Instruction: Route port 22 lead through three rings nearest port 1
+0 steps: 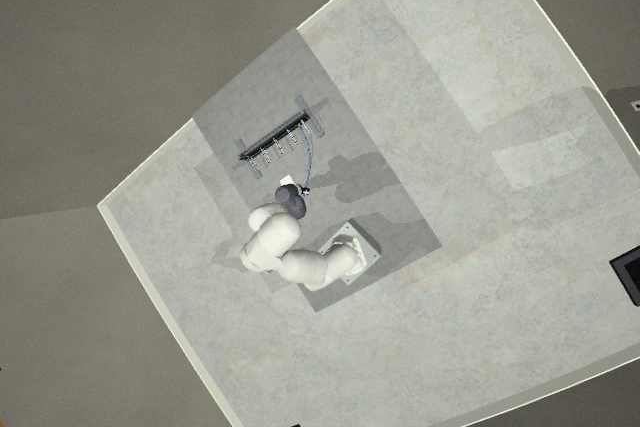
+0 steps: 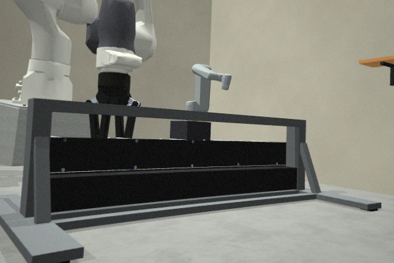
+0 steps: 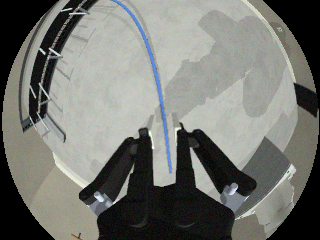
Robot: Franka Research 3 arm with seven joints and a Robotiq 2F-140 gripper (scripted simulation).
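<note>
The grey rack (image 1: 279, 135) with its black patch panel stands on the floor, and the exterior view shows it from behind (image 2: 165, 164). The blue lead (image 1: 308, 158) leaves the panel's right end and curves down to my gripper (image 1: 306, 189). In the wrist view the lead (image 3: 150, 54) runs between my fingertips and ends just past them. The fingers stand partly closed around it, with a gap on each side. The rings (image 1: 265, 154) at the port-1 end hold no lead. From behind, my fingers (image 2: 111, 124) reach down behind the panel.
My arm's base (image 1: 351, 251) stands on a plate close behind the gripper. A small grey arm (image 2: 203, 88) on a dark block stands in the background. An orange shelf (image 2: 377, 61) juts in at the far right. The rack's feet (image 2: 348, 201) stick out sideways.
</note>
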